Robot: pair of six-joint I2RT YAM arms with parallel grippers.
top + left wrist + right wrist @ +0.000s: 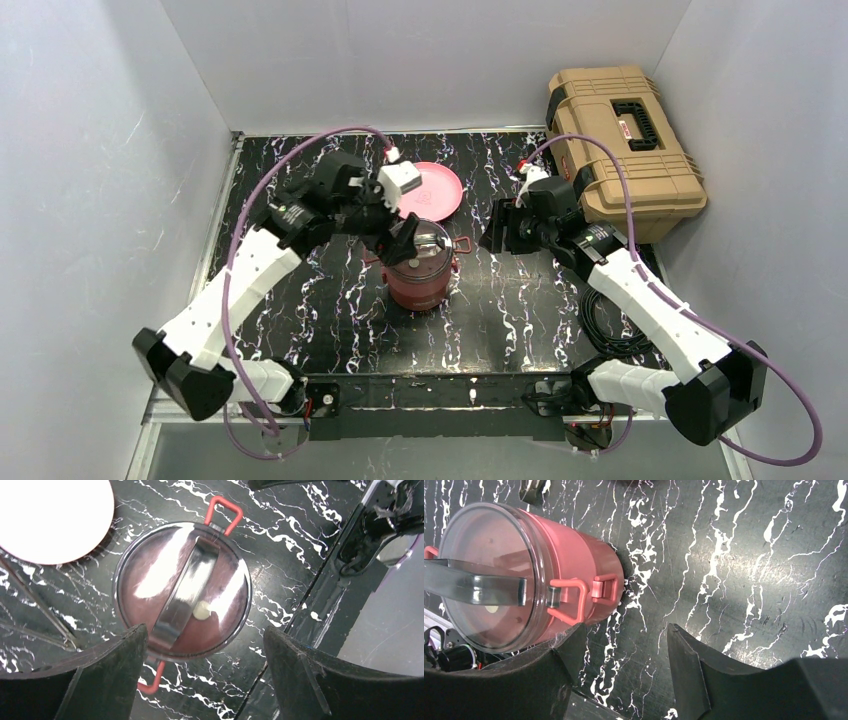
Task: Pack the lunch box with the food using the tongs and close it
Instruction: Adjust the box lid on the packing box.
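At the middle of the table [520, 320] stands the lunch box [420, 280], upright and closed, its clear lid [150, 580] on and the dark handle [187, 590] lying slantwise across it. The left gripper [405, 240] hangs right over the box, pointing down at the lid. In the left wrist view its jaws stand wide and hold nothing. The lid fills most of the gap between the two fingers [100, 680], and the finger at the left of that view overlaps the lid's near rim. Whether it touches the rim I cannot tell. A red clasp [223, 512] sticks out at the far side of the lid and another at the near side. The right gripper [495, 235] hangs well above the table on the box's right, near it but apart. In the right wrist view its jaws are also open and grip nothing, with only bare table between them. The box lies at the left of that view, outside the gap. Its side clasp [569, 600] is just above the tip of the finger at the left. The pink plate [440, 190] lies just behind the box, toward the back wall. In the left wrist view, thin dark tongs [37, 599] lie flat on the table beside plate and box, clear of both grippers. The tan toolbox [620, 150] sits at the far right corner, well apart from the box.
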